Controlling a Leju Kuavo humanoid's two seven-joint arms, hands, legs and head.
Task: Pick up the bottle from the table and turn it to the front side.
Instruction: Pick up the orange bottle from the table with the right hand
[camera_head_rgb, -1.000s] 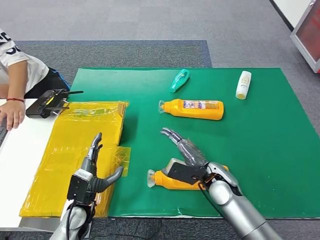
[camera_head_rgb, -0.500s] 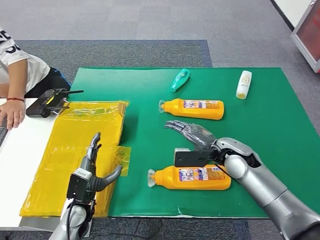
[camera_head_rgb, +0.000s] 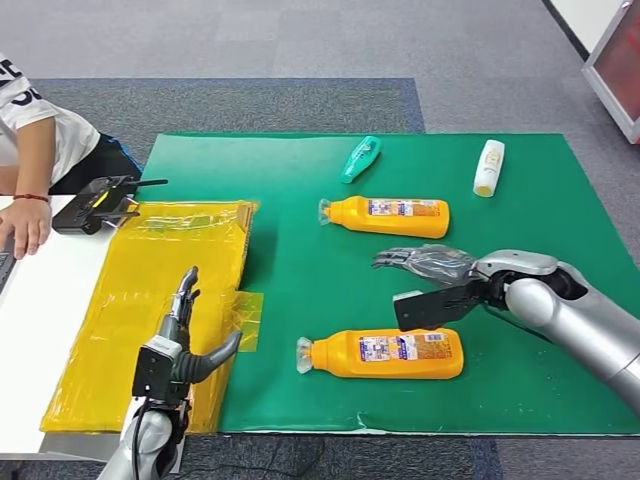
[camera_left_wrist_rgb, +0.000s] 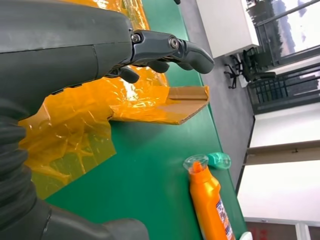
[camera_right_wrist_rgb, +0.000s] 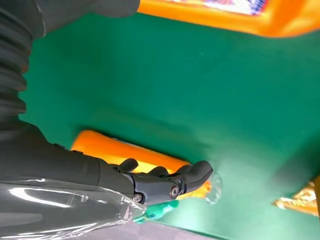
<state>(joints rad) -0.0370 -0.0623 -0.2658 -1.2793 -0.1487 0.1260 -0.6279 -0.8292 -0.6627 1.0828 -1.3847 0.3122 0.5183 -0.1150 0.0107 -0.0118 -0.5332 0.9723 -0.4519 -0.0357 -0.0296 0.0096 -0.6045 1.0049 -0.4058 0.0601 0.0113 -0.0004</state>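
Observation:
Two orange bottles lie on their sides on the green mat (camera_head_rgb: 528, 180), labels facing up. The near bottle (camera_head_rgb: 385, 354) lies by the mat's front edge, its clear cap pointing left. The far bottle (camera_head_rgb: 389, 216) lies mid-mat, and it is the orange body (camera_right_wrist_rgb: 128, 152) behind my right fingers in the right wrist view. My right hand (camera_head_rgb: 430, 268) hovers between the two bottles, fingers spread, holding nothing. My left hand (camera_head_rgb: 185, 340) hangs open over the yellow plastic sheet (camera_head_rgb: 143, 290), thumb out. An orange bottle (camera_left_wrist_rgb: 209, 200) appears in the left wrist view beyond the left hand (camera_left_wrist_rgb: 94, 50).
A teal bottle (camera_head_rgb: 359, 159) and a white bottle (camera_head_rgb: 487, 168) lie at the mat's far side. A black device (camera_head_rgb: 98, 205) sits on the white table (camera_head_rgb: 30, 320), where a person's hand (camera_head_rgb: 24, 225) rests. A white cabinet (camera_head_rgb: 615, 60) stands at far right.
My right hand has lifted off the near bottle and moved right and away, leaving it lying label up. The left hand has stayed over the yellow sheet.

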